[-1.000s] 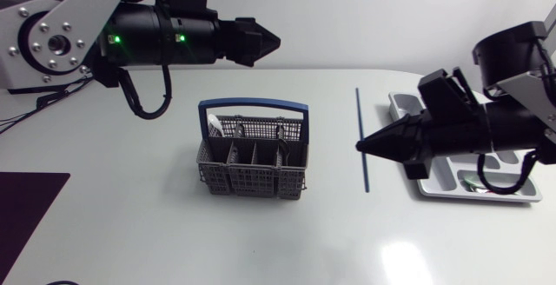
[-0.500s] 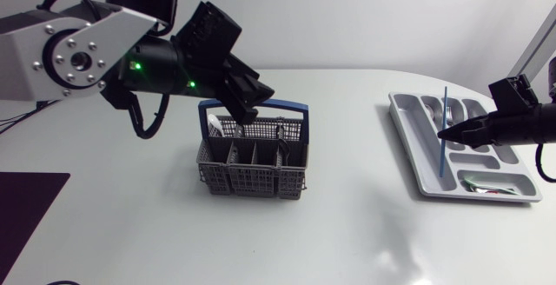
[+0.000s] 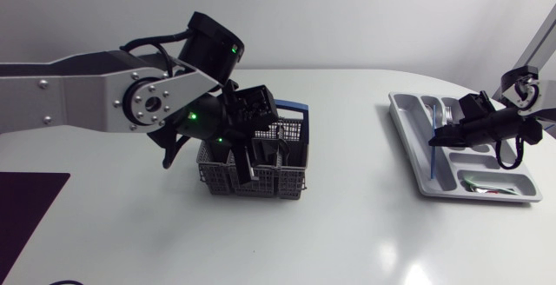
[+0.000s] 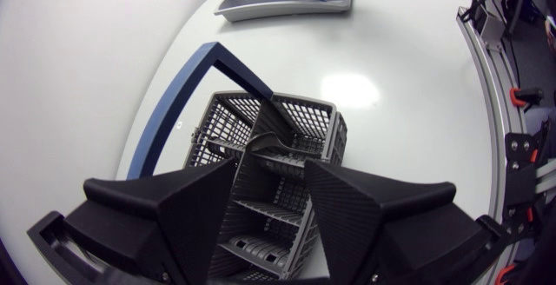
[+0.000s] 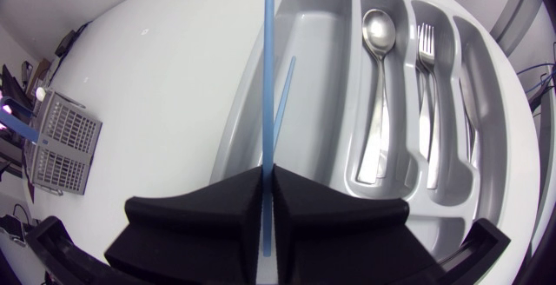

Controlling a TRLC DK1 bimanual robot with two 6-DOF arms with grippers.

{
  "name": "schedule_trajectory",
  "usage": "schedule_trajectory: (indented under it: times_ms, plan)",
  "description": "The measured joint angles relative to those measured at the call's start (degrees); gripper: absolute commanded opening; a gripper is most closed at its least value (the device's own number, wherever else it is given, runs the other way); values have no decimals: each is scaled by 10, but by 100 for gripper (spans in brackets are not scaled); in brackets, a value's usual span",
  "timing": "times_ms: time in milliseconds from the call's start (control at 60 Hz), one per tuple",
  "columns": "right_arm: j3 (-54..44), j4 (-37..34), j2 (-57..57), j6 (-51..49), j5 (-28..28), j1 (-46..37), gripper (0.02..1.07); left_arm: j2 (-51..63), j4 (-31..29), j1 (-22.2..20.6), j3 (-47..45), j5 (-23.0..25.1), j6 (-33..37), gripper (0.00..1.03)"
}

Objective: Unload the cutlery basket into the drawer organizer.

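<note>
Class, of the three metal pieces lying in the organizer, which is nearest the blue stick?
The spoon: its slot adjoins the wide compartment beneath the blue stick held by the right gripper; fork and knife lie beyond it.

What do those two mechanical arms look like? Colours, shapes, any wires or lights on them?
Left arm: broad silver-grey links with a bolted round hub, black joints, small green lights. Right arm: mostly black here, with a looping black cable. The left gripper and right gripper are matte black, each with two broad wedge-shaped fingers.
</note>
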Motion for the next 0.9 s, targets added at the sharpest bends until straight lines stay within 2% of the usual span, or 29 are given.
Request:
schedule_trajectory:
  times_ms: [100,250,333,433,683,900]
  plan:
    - [14,1,24,6,10,7,27,5,0,-6,-1,-6,30,57]
    - [18,3,33,7,16,9,64,13,9,-7,-1,-15,70,57]
    - [18,5,33,7,19,9,75,21,18,-8,-1,-17,89,57]
    - [17,6,33,6,22,9,79,34,41,-15,-1,-30,110,57]
    - [-16,25,19,-1,22,9,79,75,100,-31,-1,-76,158,57]
    - [-45,33,-6,-13,22,9,82,107,118,-40,2,-112,196,57]
